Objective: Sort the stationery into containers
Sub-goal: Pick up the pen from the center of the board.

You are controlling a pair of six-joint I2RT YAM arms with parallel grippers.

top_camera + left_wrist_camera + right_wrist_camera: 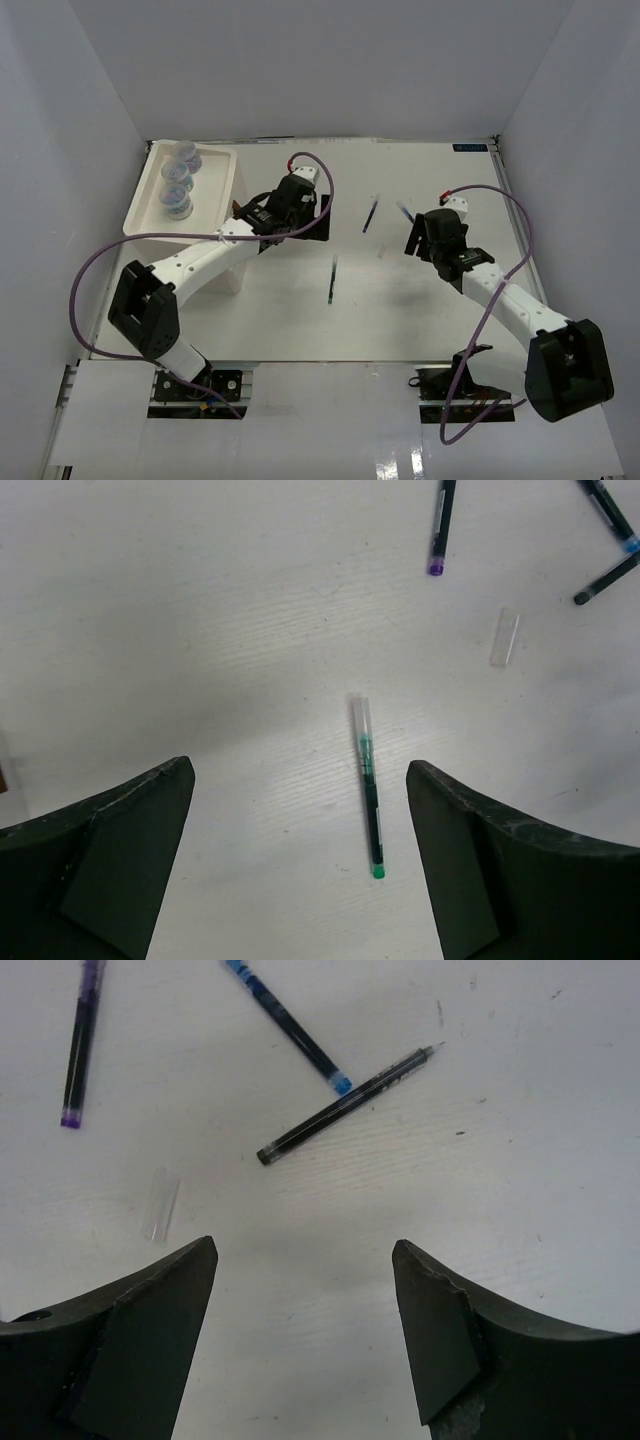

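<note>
We count four pens, one loose cap and three jars. Both pairs of fingers stand wide apart with nothing between their pads.

Ahead of the left gripper (300,770), between its dark, scuffed fingers (110,870), lies the green pen (368,785). It is thin, with a clear barrel and a green end cap nearest the hand. Farther out and to the right is a dark pen with a purple tip (441,530).

Beyond the right gripper (305,1248), the short clear cap (160,1205) lies just past its left-hand finger (130,1350). Farther out rests the uncapped black pen (350,1105), slanted, its fine nib pointing away to the right. The blue-ended pen (290,1025) lies beyond it, and its near end nearly meets the black pen's middle.

All lie flat on the white, faintly grained table (300,310), apart from either hand.

The three small round clear jars (178,178) with bluish contents sit in a row in the shallow rimmed tray of the white box unit (215,175), beside the left arm.
</note>
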